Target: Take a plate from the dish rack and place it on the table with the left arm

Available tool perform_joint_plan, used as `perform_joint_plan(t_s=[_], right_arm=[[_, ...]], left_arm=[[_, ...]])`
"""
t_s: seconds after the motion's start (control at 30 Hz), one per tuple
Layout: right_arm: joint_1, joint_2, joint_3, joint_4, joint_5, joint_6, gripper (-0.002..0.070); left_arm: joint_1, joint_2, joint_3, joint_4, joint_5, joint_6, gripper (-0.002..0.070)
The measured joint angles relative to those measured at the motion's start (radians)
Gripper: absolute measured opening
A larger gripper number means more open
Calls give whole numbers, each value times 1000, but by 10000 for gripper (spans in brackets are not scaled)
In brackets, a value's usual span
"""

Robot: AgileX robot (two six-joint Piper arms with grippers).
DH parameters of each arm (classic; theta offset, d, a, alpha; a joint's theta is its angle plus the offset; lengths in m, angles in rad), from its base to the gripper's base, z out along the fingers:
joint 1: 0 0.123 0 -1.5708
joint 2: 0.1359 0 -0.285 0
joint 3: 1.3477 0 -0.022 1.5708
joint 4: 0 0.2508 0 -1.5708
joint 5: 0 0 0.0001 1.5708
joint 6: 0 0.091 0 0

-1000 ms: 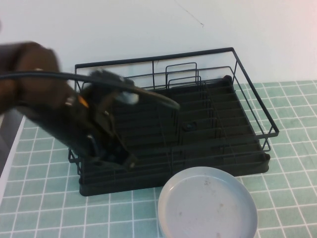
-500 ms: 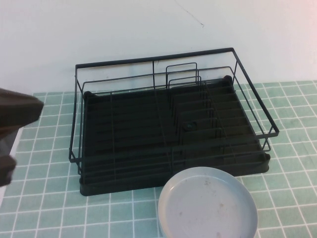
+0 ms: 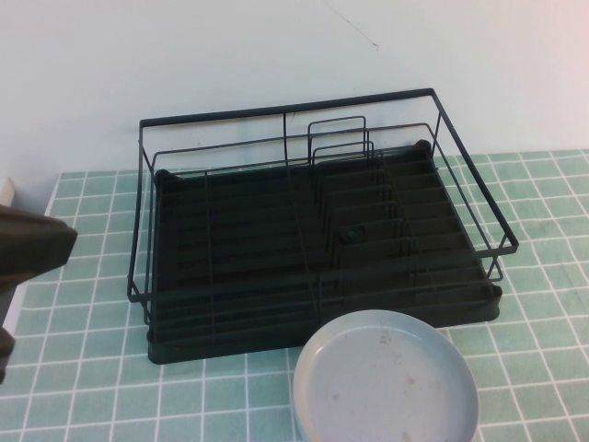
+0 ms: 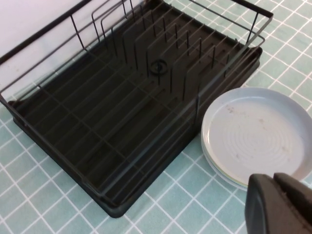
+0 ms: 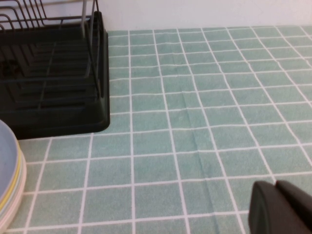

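Already the plate (image 3: 385, 379) lies flat on the worktop (image 3: 83, 387), just near of the empty rack (image 3: 313, 230). Left gripper (image 4: 280, 204), jaws closed and empty, hangs left of it; right gripper (image 5: 282, 207) closed, far right.

Left arm (image 3: 32, 249) cut off at the high view's left edge, its gripper partly seen there, plate (image 3: 385, 379) cropped by the lower edge, left gripper (image 4: 282, 204) and right gripper (image 5: 282, 207) each clipped at a wrist view's corner.

Plain white wall (image 3: 276, 55) behind, faint thin mark, perhaps a crack, even light
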Motion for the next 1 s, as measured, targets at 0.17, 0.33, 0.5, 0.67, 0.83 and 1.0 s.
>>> perform_joint_plan(t_s=[0.17, 0.33, 0.5, 0.67, 0.83, 1.0], right_arm=[[0, 0, 0, 0, 0, 0, -1], [0, 0, 0, 0, 0, 0, -1], [0, 0, 0, 0, 0, 0, -1], [0, 0, 0, 0, 0, 0, -1], [0, 0, 0, 0, 0, 0, -1], [0, 0, 0, 0, 0, 0, -1]], left_arm=[[0, 0, 0, -1, 2, -1, -2], [0, -2, 17, 53, -23, -2, -2], [0, -75, 151, 320, -205, -212, -2], [98, -217, 405, 417, -461, -294, -2], [247, -444, 698, 357, -645, -298, -2], [414, -688, 968, 265, -760, -300, -2]])
